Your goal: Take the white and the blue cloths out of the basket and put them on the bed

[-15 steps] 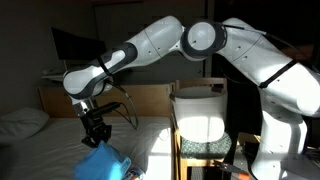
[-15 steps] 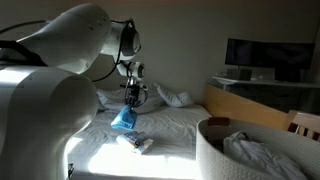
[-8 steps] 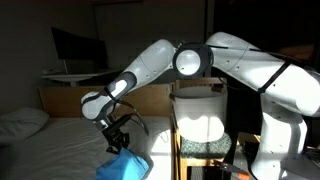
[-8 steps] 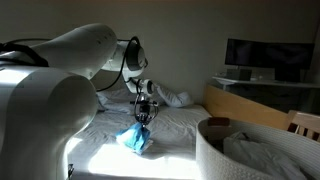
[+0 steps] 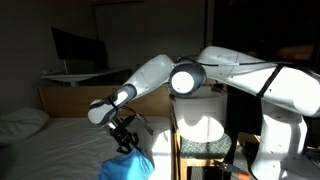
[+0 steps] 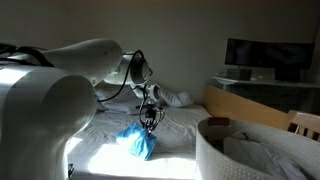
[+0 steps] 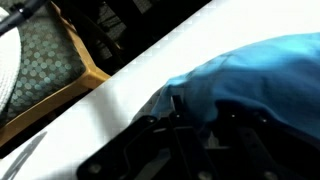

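Observation:
My gripper [image 5: 125, 138] is low over the bed [image 5: 60, 150] and opening on the top of the blue cloth [image 5: 128, 166]. The cloth reaches up to the gripper [image 6: 150, 117] and its lower folds [image 6: 137, 143] rest bunched on the white sheet [image 6: 170, 125]. In the wrist view the blue cloth [image 7: 250, 75] fills the space between the dark fingers [image 7: 200, 140]. The pale basket [image 6: 212, 150] stands near the bed with crumpled white cloth [image 6: 255, 155] inside. It also shows in an exterior view [image 5: 200, 118], lit on its outer side.
A pillow [image 5: 22, 120] and wooden headboard [image 5: 60, 100] lie at the bed's head. A crumpled white heap [image 6: 175, 97] lies farther back on the bed. A wooden chair with a patterned seat [image 7: 40, 60] stands beside the bed. A monitor [image 6: 265, 55] stands on a desk.
My gripper has come down and moved along the bed towards the basket side with the blue cloth. The cloth hung free before and now rests bunched on the sheet.

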Robot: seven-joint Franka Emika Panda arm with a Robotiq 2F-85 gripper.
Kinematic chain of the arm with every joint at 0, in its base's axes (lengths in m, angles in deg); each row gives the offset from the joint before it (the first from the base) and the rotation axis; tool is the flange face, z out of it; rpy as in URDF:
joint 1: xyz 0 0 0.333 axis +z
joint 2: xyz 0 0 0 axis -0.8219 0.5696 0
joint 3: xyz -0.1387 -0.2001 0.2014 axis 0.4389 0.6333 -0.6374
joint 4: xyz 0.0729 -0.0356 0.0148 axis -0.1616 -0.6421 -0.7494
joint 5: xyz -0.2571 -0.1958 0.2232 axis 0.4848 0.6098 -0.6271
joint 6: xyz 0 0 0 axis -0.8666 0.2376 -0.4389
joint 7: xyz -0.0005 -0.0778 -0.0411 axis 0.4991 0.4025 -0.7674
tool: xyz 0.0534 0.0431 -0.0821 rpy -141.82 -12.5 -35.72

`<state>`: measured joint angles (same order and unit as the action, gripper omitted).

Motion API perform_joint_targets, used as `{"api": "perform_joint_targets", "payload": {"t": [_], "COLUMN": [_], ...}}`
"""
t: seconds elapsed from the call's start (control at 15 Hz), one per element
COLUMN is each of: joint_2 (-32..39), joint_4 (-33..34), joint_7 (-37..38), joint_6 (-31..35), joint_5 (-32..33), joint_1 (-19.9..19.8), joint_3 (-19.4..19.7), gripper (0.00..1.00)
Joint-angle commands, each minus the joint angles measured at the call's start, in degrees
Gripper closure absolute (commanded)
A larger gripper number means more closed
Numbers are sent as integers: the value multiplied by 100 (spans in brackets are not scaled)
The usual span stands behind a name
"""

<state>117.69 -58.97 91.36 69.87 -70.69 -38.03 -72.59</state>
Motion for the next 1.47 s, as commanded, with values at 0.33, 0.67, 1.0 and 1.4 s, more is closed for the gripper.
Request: {"api": "perform_joint_targets", "payload": {"t": [0.33,0.67,1.0,1.4], "joint_2": [112,-175,-336,-260], "joint_4": [1827,2571,2682,2792], "joint_7": [-319,-823,-2296,-2518], "joint_6": [-2181,-2658,-2867,-2688], "joint_5": [170,84,252,157], "joint_1": [-122,-312,-848,-1269], "joint_3": [-89,11,131,229], "gripper": [7,0,0,0]}}
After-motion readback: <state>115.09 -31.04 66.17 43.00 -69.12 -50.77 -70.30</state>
